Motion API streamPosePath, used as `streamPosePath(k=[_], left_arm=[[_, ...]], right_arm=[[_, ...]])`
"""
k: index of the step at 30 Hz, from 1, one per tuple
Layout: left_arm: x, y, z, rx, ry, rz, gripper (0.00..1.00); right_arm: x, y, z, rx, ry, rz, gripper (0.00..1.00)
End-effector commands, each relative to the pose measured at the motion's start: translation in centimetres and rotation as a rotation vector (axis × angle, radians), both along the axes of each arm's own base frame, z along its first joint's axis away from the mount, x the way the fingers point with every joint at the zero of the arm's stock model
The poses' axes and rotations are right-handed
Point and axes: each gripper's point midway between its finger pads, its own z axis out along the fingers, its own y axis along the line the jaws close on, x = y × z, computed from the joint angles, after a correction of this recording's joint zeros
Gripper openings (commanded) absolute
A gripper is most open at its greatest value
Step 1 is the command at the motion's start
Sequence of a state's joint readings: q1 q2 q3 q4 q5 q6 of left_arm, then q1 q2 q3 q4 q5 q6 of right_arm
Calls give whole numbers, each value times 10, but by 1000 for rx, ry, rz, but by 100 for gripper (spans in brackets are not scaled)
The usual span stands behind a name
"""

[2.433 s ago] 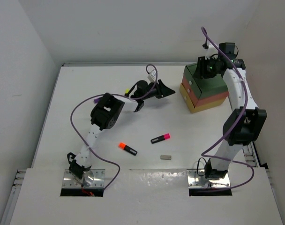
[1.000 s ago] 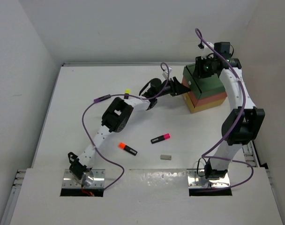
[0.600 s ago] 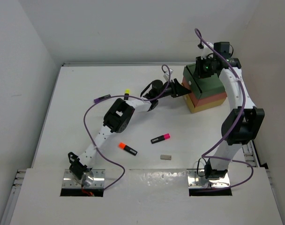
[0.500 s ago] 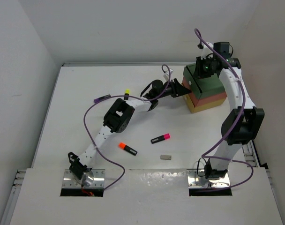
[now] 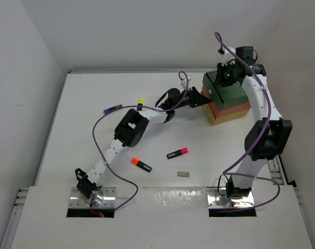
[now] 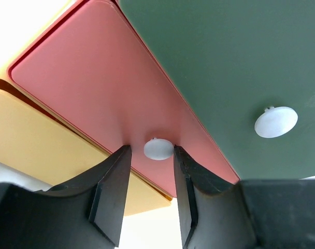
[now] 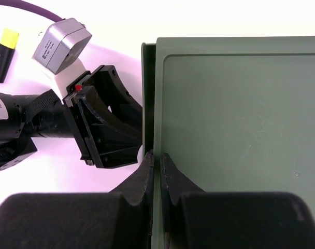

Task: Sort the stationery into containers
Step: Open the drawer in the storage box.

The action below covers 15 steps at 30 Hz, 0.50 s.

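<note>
Up at about two o'clock on the table (image 5: 199,140), seen from above, stands the stack of drawers (image 5: 227,101), and both arms meet there. The left gripper (image 6: 151,149) faces the front of the stack with its jaws partly open, one finger on each side of the small white knob (image 6: 158,149) of the coral-red drawer (image 6: 95,88). The finger at three o'clock of the knob looks to be touching it, while the one at nine o'clock shows a thin gap, so nothing is gripped. The yellow drawer (image 6: 38,140) lies below and the green drawer (image 6: 225,57) above, with its own white knob (image 6: 275,122) free. The right gripper (image 7: 157,158) comes down from overhead, its fingers drawn almost together and pinching the thin front edge of the green drawer. The rest of the stationery lies loose on the table. A pink-capped highlighter (image 5: 177,152) sits near the middle, an orange-capped highlighter (image 5: 141,164) at eight o'clock of it, and a grey eraser (image 5: 183,174) at five o'clock. A yellow-capped highlighter (image 5: 140,102) and a purple-capped highlighter (image 5: 113,109) lie well apart from these, toward ten o'clock of the table, beside the left arm.
</note>
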<state>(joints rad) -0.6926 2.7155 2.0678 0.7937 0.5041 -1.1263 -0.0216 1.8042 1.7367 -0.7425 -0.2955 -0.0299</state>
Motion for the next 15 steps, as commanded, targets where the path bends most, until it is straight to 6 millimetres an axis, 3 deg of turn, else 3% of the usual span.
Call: streamPosePath(k=[1,6,15], left_arm=[[-5,-9,45,-83,-95,5,44],[-6,-10,50,-93,-107,5,41],[-9,-8,50,-92,-107,-3,10]], right_arm=[[-15,1,-24,0,99,2,4],[-15,2,-24,0,100,6,4],[-16,2,-25,4,103,4,2]])
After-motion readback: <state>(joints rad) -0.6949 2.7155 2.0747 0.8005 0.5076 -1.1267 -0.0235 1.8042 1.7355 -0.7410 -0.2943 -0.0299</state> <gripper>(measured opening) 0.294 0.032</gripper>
